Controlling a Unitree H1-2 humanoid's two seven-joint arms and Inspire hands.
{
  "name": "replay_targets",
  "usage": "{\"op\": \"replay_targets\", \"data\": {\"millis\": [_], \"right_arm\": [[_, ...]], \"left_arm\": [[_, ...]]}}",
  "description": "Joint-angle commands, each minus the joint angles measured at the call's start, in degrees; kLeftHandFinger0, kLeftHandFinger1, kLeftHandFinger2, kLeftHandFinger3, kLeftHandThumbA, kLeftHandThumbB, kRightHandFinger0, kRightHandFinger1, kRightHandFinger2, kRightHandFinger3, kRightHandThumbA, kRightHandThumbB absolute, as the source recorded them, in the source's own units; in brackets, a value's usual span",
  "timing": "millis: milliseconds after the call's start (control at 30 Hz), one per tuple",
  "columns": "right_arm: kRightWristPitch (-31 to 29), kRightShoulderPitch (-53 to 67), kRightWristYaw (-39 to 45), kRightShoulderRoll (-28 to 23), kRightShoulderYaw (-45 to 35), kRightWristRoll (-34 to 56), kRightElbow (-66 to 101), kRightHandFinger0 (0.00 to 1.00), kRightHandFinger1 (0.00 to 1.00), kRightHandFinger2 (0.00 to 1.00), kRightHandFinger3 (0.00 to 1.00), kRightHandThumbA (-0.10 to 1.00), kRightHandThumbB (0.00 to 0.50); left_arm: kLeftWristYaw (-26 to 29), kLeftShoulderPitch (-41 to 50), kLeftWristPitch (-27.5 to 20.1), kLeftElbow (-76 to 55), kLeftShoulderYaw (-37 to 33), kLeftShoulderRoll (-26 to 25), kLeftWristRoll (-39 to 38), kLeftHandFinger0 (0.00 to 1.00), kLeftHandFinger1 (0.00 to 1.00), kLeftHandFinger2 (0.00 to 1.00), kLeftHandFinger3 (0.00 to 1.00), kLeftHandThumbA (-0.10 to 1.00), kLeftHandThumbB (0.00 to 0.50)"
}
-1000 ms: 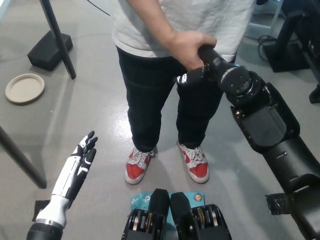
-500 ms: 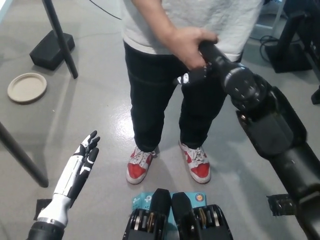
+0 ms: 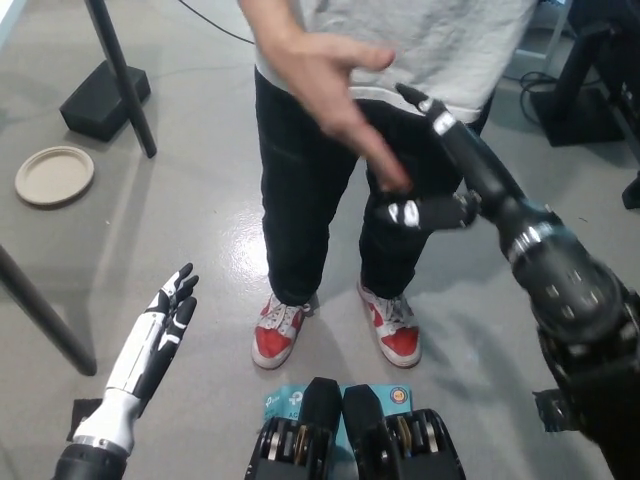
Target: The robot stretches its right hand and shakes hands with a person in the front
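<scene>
Right hand (image 3: 455, 165) of the robot, black, reaches up and forward from the lower right of the head view, its fingers spread apart and holding nothing. One person's hand (image 3: 325, 85) hangs just above and to the picture's left of it, open, with its fingertips pointing down toward the black hand; whether the two touch cannot be told. The person stands straight ahead in a grey shirt (image 3: 450, 45), dark trousers (image 3: 310, 190) and two red and white shoes (image 3: 277, 332), both planted on the grey floor (image 3: 180, 220).

One white left hand (image 3: 165, 325) rests low at the picture's left, fingers straight and apart, grasping nothing, well clear of the person.

Around them on the floor lie one round beige plate (image 3: 54, 175) at the far left and one black block (image 3: 104, 98) behind it. Two dark slanted poles show: one (image 3: 120, 75) rises by the block, the other (image 3: 40, 310) crosses the left edge lower down. One black stand (image 3: 585, 85) sits at the upper right.
</scene>
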State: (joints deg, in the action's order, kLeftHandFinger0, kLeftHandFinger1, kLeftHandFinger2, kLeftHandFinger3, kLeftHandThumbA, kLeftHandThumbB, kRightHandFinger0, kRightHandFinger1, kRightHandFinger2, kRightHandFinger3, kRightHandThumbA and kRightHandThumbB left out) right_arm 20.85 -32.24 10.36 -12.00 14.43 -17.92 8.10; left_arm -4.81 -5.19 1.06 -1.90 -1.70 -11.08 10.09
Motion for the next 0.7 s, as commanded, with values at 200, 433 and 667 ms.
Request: {"op": "replay_targets", "data": {"millis": [200,433,667], "right_arm": [[-1.3,15.9,-0.3,-2.1,-10.7,8.2,23.9,1.0,1.0,1.0,1.0,0.89,0.5],[-14.3,22.9,-0.6,2.4,-15.8,17.2,10.6,1.0,1.0,1.0,1.0,0.95,0.402],[-22.4,22.4,2.3,6.3,-19.7,25.3,-7.9,1.0,1.0,1.0,1.0,0.97,0.334]], "left_arm": [[0.5,-0.9,-1.7,-0.6,0.6,-0.6,-0.5,1.0,1.0,1.0,1.0,1.0,0.021],[0.6,-0.8,-2.7,-0.4,1.1,-0.7,-1.0,1.0,1.0,1.0,1.0,1.0,0.018],[1.6,-0.2,-3.7,-0.3,1.4,0.2,-1.3,1.0,1.0,1.0,1.0,1.0,0.004]]}}
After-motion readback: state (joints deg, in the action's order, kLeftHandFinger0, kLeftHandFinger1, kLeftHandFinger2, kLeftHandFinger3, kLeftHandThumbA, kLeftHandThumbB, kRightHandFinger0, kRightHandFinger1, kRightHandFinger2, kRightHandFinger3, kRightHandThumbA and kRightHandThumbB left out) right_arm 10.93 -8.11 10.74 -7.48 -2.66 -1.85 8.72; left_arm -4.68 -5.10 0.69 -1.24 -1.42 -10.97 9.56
